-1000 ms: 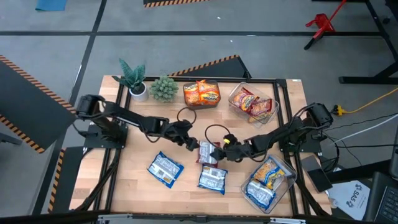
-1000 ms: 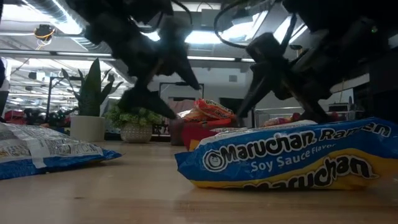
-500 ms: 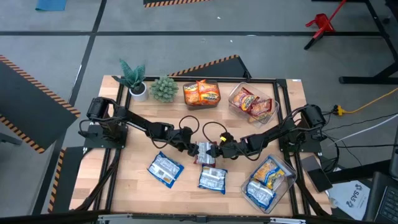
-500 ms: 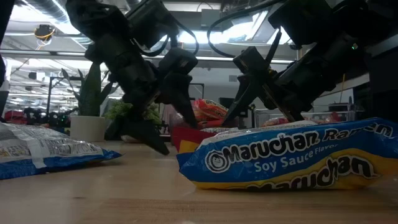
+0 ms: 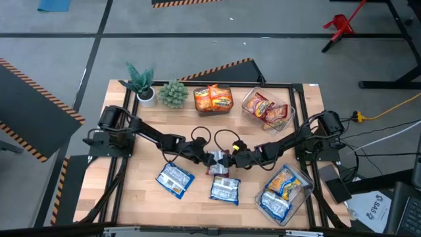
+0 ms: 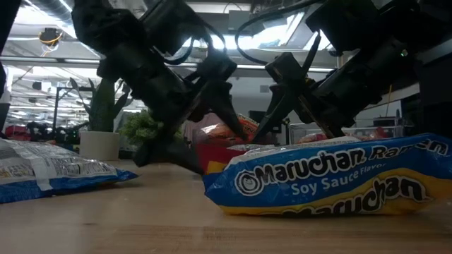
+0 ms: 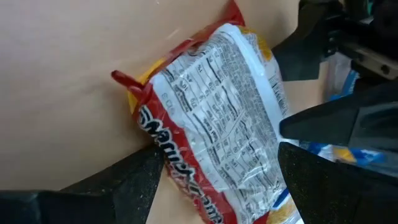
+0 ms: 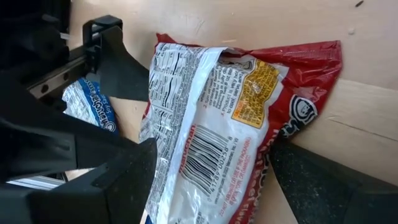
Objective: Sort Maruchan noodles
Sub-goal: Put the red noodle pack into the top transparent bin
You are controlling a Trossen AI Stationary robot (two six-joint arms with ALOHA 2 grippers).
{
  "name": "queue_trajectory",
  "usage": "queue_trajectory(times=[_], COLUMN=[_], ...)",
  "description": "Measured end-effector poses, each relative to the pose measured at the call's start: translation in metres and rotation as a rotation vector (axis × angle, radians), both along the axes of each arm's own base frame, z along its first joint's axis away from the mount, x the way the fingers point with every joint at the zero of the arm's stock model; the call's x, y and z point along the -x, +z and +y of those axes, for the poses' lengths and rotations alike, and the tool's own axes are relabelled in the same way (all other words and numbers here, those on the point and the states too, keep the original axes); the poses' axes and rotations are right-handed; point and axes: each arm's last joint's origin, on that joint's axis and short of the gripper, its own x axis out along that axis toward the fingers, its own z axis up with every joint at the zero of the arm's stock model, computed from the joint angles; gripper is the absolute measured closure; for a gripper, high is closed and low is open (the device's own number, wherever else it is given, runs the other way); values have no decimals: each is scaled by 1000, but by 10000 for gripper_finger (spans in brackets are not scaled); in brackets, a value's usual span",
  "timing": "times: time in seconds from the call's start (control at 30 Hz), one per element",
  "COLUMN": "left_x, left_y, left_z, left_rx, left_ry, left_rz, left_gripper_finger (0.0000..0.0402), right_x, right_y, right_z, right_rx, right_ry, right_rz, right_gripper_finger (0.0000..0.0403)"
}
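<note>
Packet [image 5: 217, 161] of red ramen lay back-side up at the centre of the high view, and both my grippers met over it. My left gripper [image 5: 205, 157] reached in from the frame's left, my right gripper [image 5: 229, 158] from the right. Each had its fingers spread wide, one on either side of the packet, neither clamped on it. In the left wrist view the red packet [image 7: 211, 140] sat between my two dark fingers [image 7: 134, 180]. Two blue packets [image 5: 174, 178] lay below in the lower middle. Orange packets [image 5: 213, 99] sat in a dark bin at upper centre, red-brown ones [image 5: 266, 108] in the bin just right of it. A third bin [image 5: 284, 191] at lower right held blue and yellow packs.
</note>
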Motion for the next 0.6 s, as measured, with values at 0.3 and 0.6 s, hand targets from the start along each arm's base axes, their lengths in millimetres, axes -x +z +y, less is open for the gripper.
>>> queue_trajectory(times=[0.3, 0.6], left_x=[-4, -4], left_y=[0, 0], left_z=[0, 0], left_rx=[1, -5], left_ry=[-3, -6], left_rz=[-46, -70], left_gripper_finger=[88, 135], right_x=[0, -1], right_y=[0, 0], right_z=[0, 0], right_rx=[32, 69], right_ry=[20, 72], right_rz=[-8, -23], right_gripper_finger=[97, 231])
